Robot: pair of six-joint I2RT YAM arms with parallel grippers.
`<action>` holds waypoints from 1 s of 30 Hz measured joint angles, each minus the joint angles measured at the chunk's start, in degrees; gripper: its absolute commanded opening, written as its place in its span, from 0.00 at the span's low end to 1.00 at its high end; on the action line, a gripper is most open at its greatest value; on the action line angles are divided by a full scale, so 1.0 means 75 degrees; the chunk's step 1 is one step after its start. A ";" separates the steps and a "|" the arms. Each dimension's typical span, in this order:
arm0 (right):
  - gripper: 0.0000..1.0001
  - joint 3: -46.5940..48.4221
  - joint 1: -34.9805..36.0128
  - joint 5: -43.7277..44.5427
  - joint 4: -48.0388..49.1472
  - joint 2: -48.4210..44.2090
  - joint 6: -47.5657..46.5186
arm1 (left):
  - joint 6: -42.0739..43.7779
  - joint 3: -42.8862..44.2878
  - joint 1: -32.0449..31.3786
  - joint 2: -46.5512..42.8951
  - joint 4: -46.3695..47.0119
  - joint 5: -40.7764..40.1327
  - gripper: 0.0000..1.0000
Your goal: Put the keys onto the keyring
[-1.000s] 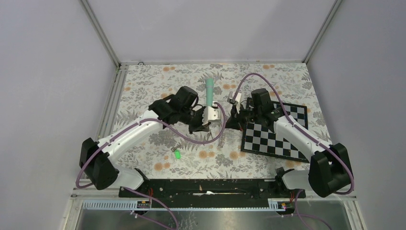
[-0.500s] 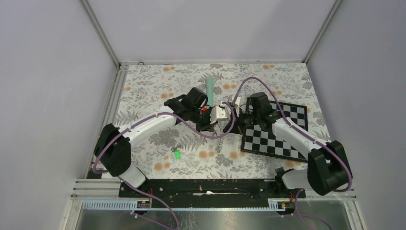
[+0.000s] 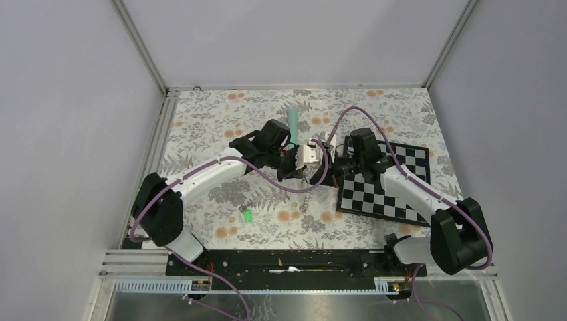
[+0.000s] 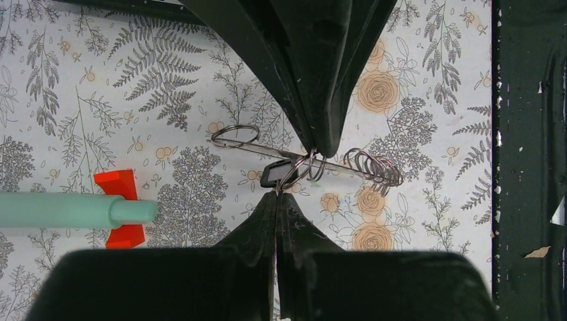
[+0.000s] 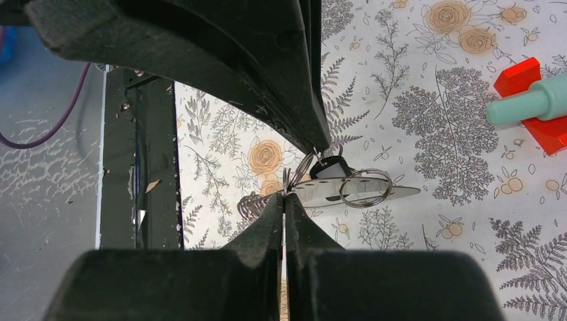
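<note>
A likely key (image 3: 247, 215) lies left of the checkerboard (image 3: 382, 190).

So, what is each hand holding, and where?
The left hand and the right hand each pinch a wire loop of the keyring, right by the dark key.

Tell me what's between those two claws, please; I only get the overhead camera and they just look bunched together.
Observer: The left wrist camera shows the keyring, thin wire loops, stretched between both shut tips; the left gripper pinches one loop.
Operator: Is any key on it?
Observer: The right wrist camera shows a dark-headed key with a silver blade hanging among the loops, beside the tips of the right gripper.
Operator: And that teal stick nearby?
Observer: Up close it has a red base and lies apart from the loops.
</note>
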 measured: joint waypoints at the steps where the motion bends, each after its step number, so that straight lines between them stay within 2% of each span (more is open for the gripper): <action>1: 0.00 0.0000 0.0000 -0.0020 0.0009 0.0000 0.0012 | 0.0000 0.0000 0.0000 0.0000 0.0009 0.0000 0.00; 20: 0.00 0.0000 0.0000 -0.0055 0.0181 0.0000 0.0420 | -0.0041 -0.0003 0.0000 -0.0020 0.0020 0.0087 0.00; 30: 0.00 -0.0052 -0.0119 -0.0067 0.0248 -0.0117 0.0472 | 0.0236 -0.0382 0.0044 -0.0364 0.0038 -0.0621 0.00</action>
